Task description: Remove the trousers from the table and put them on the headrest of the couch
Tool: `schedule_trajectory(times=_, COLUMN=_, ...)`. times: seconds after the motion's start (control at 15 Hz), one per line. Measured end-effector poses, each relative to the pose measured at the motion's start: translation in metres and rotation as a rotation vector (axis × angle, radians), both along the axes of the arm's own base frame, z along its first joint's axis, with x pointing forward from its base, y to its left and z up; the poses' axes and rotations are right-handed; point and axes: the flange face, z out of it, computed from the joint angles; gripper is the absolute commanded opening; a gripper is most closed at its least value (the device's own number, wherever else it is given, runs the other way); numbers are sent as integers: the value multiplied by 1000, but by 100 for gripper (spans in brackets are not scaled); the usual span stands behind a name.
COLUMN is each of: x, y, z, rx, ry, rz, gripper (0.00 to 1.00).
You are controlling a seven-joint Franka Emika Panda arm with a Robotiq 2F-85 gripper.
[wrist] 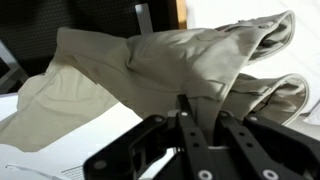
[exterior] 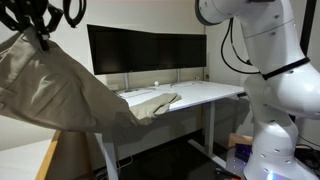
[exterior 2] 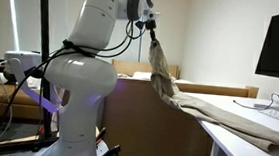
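Gripping one end of trousers (exterior: 70, 85), end effector (exterior: 41, 40) was clamped on cloth, held high at left in exterior view. Trousers slanted down rightward from it; far end lay rumpled on white surface (exterior: 215, 92), in front of dark monitors (exterior: 150, 50). White arm body (exterior: 280, 90) stood at right. Wrist view: beige cloth bunched ahead of fingers (wrist: 187, 110).

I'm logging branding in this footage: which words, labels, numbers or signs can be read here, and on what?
None: no text is readable in any view.
The monitors, the robot arm, the trousers held in the claw, and the table show no legible marking.
The brown box on the floor is too small and blurred to tell whether it bears print.
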Motion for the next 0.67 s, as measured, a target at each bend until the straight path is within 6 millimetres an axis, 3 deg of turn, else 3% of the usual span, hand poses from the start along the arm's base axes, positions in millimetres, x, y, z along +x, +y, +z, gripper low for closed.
schedule_trajectory(times=0.67, x=22, y=31, z=-3, rx=-99, ry=-10, rz=165, gripper=7)
